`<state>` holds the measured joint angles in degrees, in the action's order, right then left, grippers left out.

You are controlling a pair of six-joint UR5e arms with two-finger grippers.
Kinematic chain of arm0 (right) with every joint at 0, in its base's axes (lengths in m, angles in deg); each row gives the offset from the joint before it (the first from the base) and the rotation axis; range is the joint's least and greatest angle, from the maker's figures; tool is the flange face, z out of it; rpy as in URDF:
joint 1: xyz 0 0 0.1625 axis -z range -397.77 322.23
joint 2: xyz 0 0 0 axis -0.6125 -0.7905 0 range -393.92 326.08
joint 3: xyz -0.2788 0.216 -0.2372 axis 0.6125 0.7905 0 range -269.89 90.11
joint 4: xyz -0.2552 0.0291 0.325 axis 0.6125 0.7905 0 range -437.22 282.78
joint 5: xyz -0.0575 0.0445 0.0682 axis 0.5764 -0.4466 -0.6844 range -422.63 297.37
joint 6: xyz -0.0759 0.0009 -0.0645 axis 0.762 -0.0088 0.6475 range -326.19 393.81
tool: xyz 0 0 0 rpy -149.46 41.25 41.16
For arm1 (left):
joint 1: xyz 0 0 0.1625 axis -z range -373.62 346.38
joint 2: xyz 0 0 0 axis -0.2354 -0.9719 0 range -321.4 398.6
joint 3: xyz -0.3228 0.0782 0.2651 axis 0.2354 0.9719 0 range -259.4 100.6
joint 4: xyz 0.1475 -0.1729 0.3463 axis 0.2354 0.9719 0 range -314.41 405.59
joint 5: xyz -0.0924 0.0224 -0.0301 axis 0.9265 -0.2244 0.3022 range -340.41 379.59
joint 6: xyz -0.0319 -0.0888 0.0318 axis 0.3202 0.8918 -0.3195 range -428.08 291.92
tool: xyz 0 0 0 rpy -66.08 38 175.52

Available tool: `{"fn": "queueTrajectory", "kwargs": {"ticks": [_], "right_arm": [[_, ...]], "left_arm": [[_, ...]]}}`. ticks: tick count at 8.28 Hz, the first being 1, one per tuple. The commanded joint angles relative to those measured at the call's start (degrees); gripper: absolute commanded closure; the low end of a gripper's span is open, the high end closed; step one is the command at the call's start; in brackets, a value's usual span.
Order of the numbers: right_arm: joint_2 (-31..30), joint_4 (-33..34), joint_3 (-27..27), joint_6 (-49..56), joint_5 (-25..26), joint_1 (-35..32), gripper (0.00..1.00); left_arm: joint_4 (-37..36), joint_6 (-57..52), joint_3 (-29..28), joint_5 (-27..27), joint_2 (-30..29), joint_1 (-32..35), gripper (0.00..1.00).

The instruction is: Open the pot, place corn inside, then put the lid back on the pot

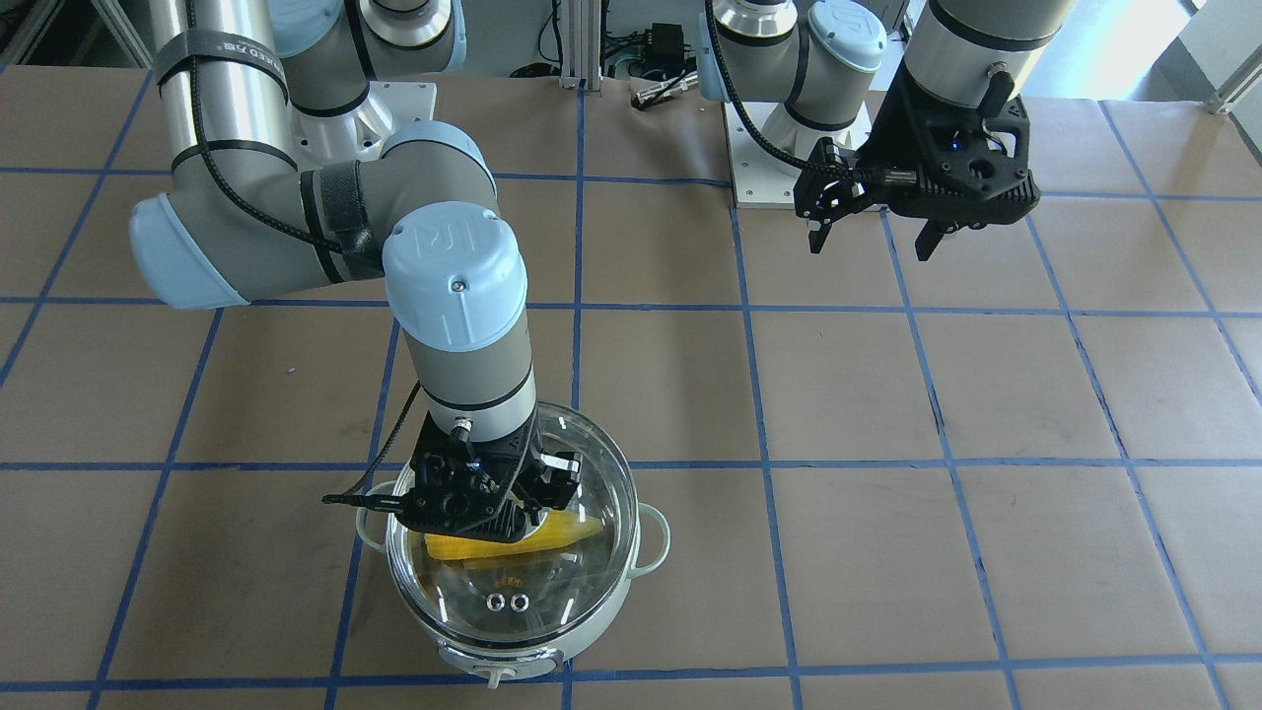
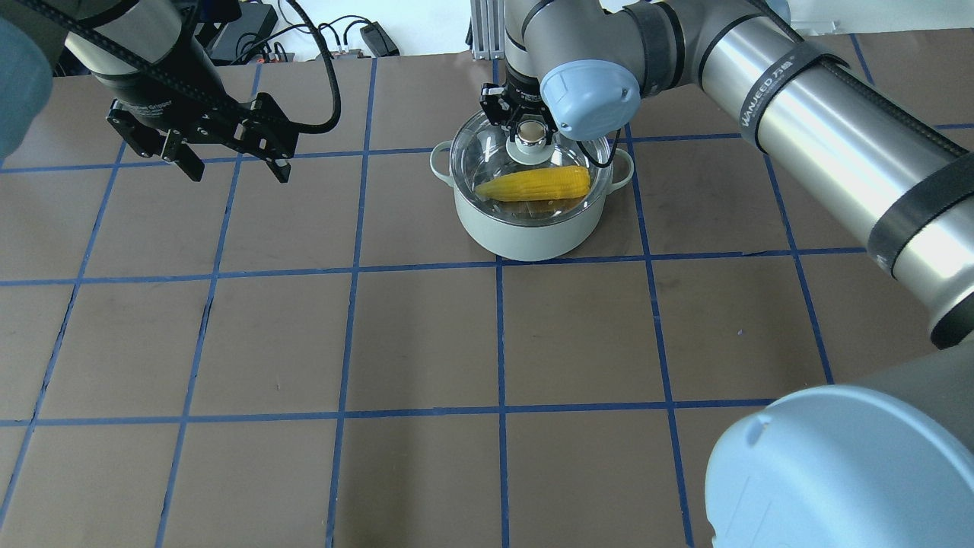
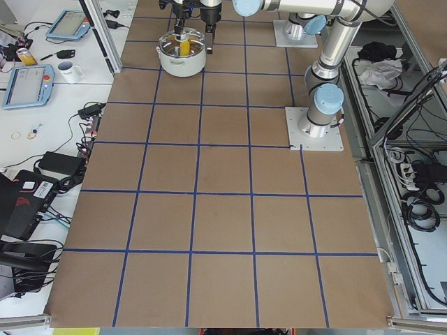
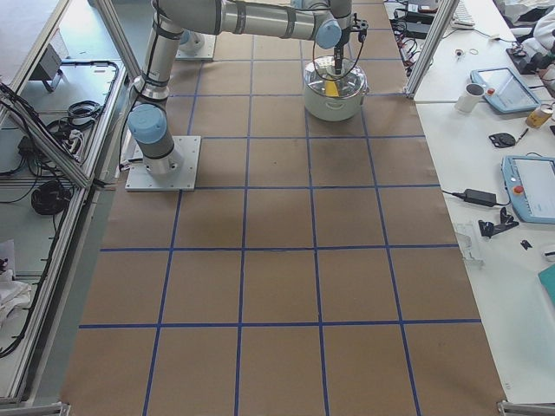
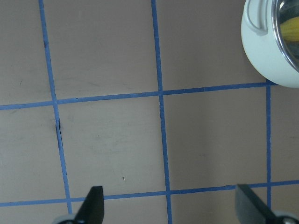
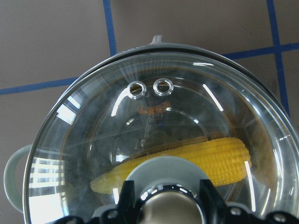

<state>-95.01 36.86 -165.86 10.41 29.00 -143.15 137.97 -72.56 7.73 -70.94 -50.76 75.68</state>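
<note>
Tabletop (image 2: 426, 342): lid (image 2: 475, 160) sits beneath right gripper (image 2: 529, 128), seemingly clasped.

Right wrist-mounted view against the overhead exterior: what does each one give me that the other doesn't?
Only the wrist view: the two vent holes in the lid and the small front knob. Only the overhead: the left gripper, open and hovering over the table well away from the pot, plus both side handles. Both: the corn lying inside under the glass lid, with the right gripper closed on the lid's knob.
</note>
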Motion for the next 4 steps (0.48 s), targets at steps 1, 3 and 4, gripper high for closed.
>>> {"fn": "queueTrajectory", "kwargs": {"ticks": [1, 3, 4], "right_arm": [[-0.1, 0.0, 0.0, 0.4, 0.0, 0.0, 0.66], [-0.1, 0.9, 0.0, 0.5, 0.1, 0.0, 0.66], [-0.1, 1.0, -0.1, 0.5, 0.3, 0.0, 0.66]], "left_arm": [[1.2, 0.0, 0.0, 0.0, 0.1, 0.0, 0.00], [1.4, 0.0, 0.1, 0.0, 0.1, 0.0, 0.00], [1.4, 0.1, 0.0, 0.0, 0.1, 0.0, 0.00]]}}
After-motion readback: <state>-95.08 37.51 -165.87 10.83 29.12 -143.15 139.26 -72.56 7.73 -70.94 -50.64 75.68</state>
